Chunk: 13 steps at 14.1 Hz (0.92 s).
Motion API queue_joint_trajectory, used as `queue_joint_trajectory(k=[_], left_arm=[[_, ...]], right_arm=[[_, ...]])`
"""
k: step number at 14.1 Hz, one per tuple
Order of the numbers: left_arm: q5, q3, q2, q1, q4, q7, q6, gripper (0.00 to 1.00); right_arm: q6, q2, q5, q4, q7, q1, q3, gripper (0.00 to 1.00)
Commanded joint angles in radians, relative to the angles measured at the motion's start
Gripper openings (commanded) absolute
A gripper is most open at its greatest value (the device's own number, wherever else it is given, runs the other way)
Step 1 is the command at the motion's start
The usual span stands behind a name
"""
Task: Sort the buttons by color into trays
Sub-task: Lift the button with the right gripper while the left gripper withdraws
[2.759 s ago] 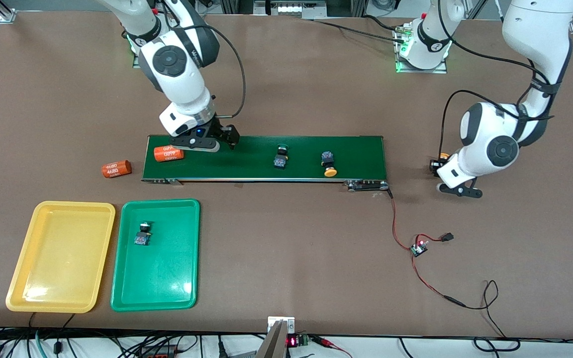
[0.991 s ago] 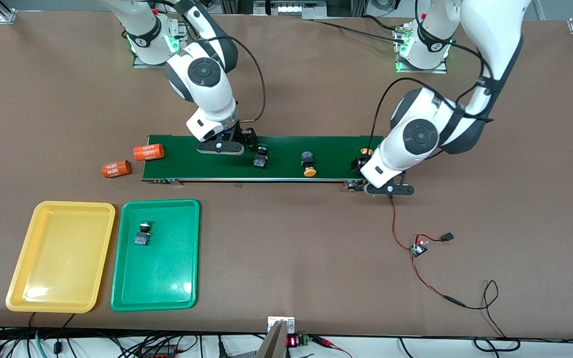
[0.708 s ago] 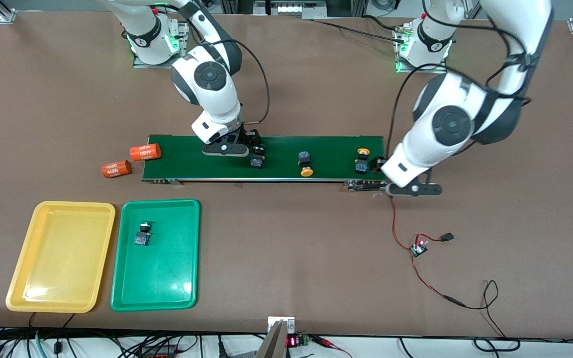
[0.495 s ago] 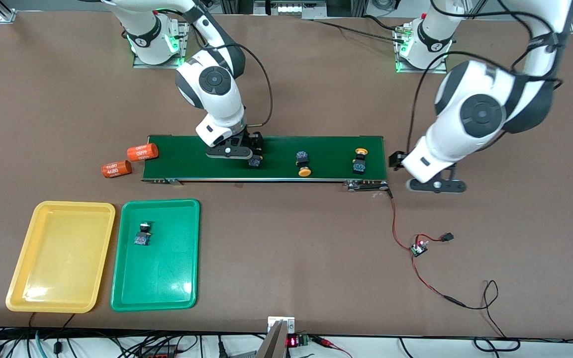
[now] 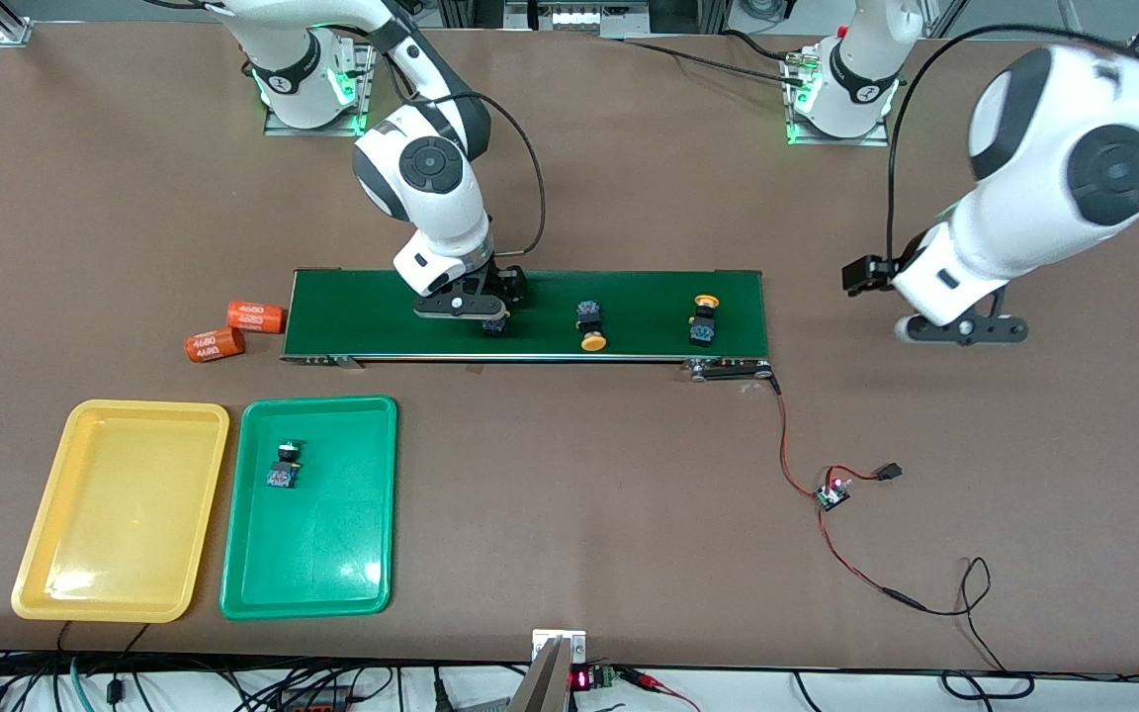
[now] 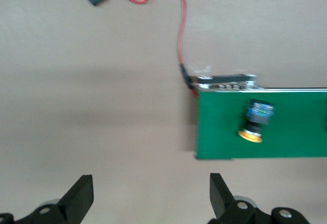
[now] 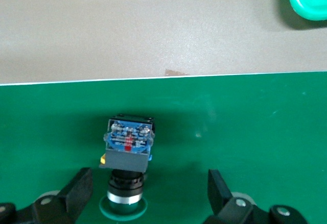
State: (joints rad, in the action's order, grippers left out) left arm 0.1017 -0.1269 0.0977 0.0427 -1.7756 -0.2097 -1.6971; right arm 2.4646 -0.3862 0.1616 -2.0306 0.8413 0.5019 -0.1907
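Observation:
On the dark-green belt [image 5: 372,314] a green-capped button [image 5: 495,324] lies on its side between the spread fingers of my right gripper [image 5: 486,312]; the wrist view shows the same button [image 7: 127,152] untouched, closer to one finger [image 7: 76,189], with that gripper [image 7: 148,193] open. Two yellow-capped buttons [image 5: 589,327] [image 5: 703,318] lie farther along the belt toward the left arm's end. Another green-capped button [image 5: 283,467] rests in the green tray [image 5: 332,554]. The yellow tray [image 5: 120,509] beside it holds nothing. My left gripper [image 5: 960,331] [image 6: 150,198] hangs open over bare table past the belt's end.
Two orange cylinders [image 5: 255,316] [image 5: 215,345] lie on the table off the belt's end toward the right arm's side. A red wire [image 5: 797,445] runs from the belt's other end to a small circuit board [image 5: 832,492].
The belt carried the buttons toward the right arm's end. My left gripper swung away from the belt after leaving a yellow-capped button there. My right gripper moved over the green-capped button. One cylinder rolled off.

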Motion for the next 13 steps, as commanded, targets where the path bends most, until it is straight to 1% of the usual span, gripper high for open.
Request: queue_joint_trajectory(k=[1,2,3,4,5,7,8,10,11,13], left_arm=[[0.09,0.102,-0.052,0.013,0.025,0.045,0.037,1.0],[0.051,0.104,-0.07,0.011,0.03,0.079,0.039,1.0],[-0.033,0.104,-0.079,0.013,0.05,0.102,0.045,1.0],[-0.103,0.096,-0.078,0.014,0.083,0.107,0.078,1.0],[-0.134,0.093,-0.07,0.014,0.112,0.108,0.144,1.0],[-0.123,0.092,-0.072,0.008,0.16,0.127,0.284,1.0],[-0.132,0.09,-0.07,0.011,0.177,0.148,0.318,1.0],[-0.132,0.087,-0.067,0.019,0.186,0.182,0.321,1.0],[-0.125,0.087,-0.058,0.014,0.186,0.188,0.318,1.0],[-0.128,0.087,-0.049,0.016,0.191,0.188,0.318,1.0]], right_arm=[[0.025,-0.029,0.01,0.016,0.005,0.015,0.013,1.0],[0.039,-0.04,0.013,0.015,0.004,0.015,0.014,0.99],[0.051,-0.052,0.019,0.013,0.004,0.017,0.02,0.93],[0.057,-0.057,0.033,0.013,0.001,0.018,0.025,0.83],[0.057,-0.059,0.047,0.013,0.001,0.023,0.027,0.7],[0.056,-0.057,0.05,0.009,-0.002,0.023,0.033,0.4],[0.053,-0.056,0.05,0.009,-0.004,0.021,0.034,0.25],[0.051,-0.045,0.049,0.013,-0.014,0.02,0.042,0.05],[0.05,-0.028,0.047,0.015,-0.019,0.02,0.054,0.03],[0.024,0.004,0.042,0.016,-0.022,0.012,0.063,0.03]])
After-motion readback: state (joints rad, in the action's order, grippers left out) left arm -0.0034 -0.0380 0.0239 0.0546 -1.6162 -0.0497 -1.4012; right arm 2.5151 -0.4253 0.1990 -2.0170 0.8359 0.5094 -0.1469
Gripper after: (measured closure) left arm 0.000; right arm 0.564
